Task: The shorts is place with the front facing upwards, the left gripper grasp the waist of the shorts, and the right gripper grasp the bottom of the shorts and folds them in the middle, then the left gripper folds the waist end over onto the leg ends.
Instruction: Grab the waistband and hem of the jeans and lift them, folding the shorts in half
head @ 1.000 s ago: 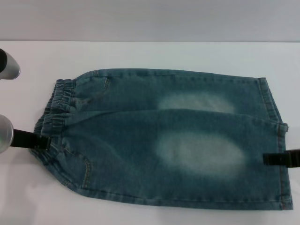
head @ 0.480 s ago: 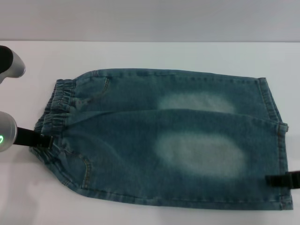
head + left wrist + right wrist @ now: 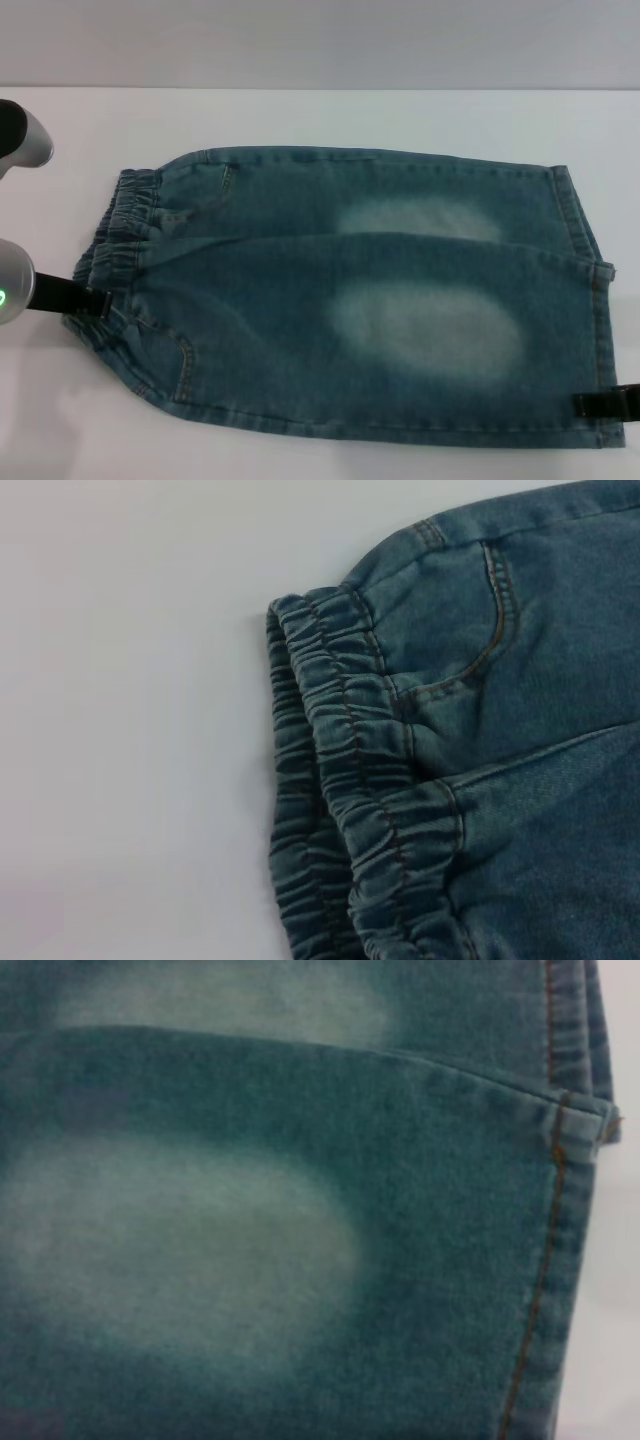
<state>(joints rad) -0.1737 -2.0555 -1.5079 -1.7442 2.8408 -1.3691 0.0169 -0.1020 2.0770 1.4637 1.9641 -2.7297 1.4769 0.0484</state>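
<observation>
Head cam: the shorts (image 3: pixel 350 300) lie flat on the white table (image 3: pixel 320 115), unfolded, pale patches up. My left gripper (image 3: pixel 85 298) sits at the waist of the shorts (image 3: pixel 125 240); my right gripper (image 3: pixel 600 403) at the bottom of the shorts (image 3: pixel 598 330), near corner (can't tell finger state for either, tbh).

Left wrist cam: ruffled waistband (image 3: pixel 350 810), pocket beside it.

Right wrist cam: hem stitching (image 3: pixel 545 1230), faded patch (image 3: pixel 170 1250).

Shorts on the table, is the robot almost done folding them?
Not nearly. The shorts lie flat, front up, with nothing folded. The left gripper is at the waist of the shorts and the right gripper is at the bottom of the shorts, by the near corner. Both folds are left to do.
</observation>
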